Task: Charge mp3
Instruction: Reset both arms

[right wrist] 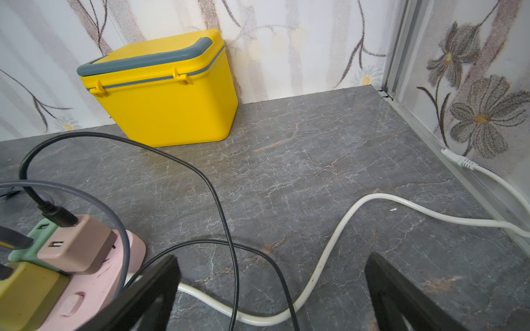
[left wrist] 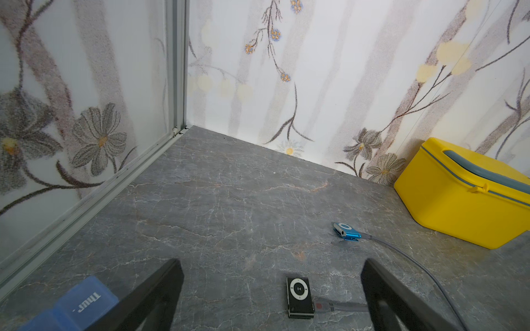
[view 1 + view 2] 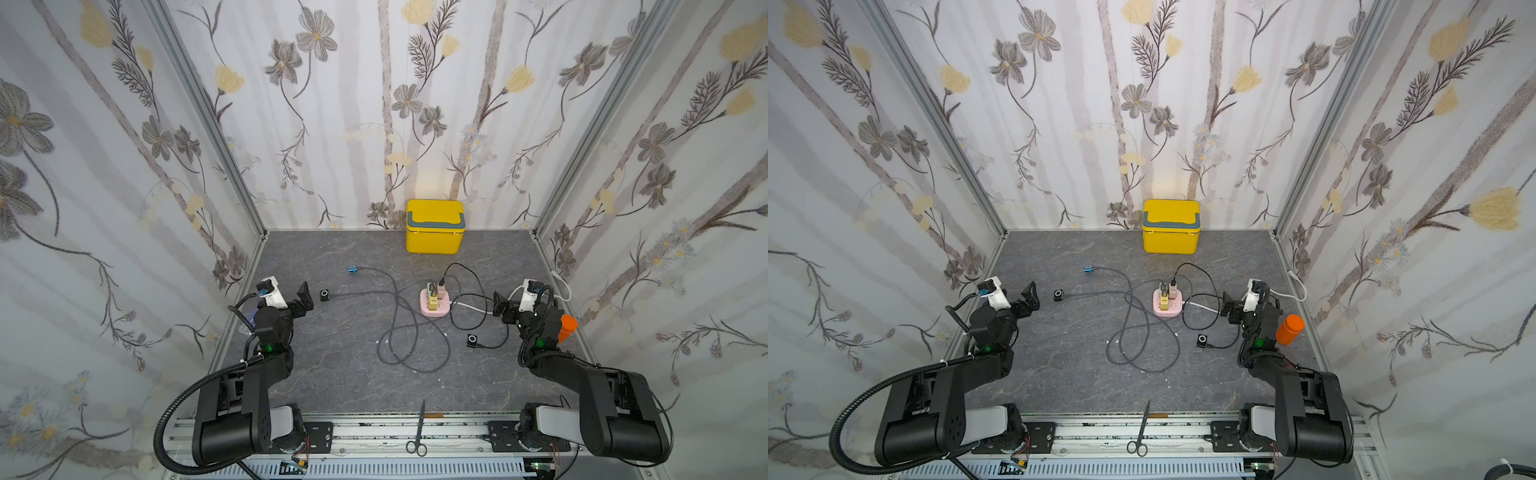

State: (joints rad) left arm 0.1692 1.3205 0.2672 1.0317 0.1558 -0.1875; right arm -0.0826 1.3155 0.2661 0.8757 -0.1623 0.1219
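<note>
A black mp3 player (image 3: 324,295) lies just ahead of my left gripper (image 3: 306,300), with a grey cable plugged into it. In the left wrist view this player (image 2: 299,295) sits on the table between the wide-open fingers of my left gripper (image 2: 272,262), which does not touch it. A blue mp3 player (image 2: 346,231) farther back also has a grey cable in it. Another black player (image 3: 471,340) lies front right with a black cable attached. The pink power strip (image 3: 434,305) holds several chargers. My right gripper (image 1: 272,258) stands open over loose cables beside the strip (image 1: 86,298).
A yellow box (image 3: 434,226) stands at the back wall. An orange bottle (image 3: 566,327) is by the right arm. Cable loops (image 3: 409,349) spread over the middle. The strip's white cord (image 1: 329,252) runs to the right wall. Scissors (image 3: 419,428) lie on the front rail.
</note>
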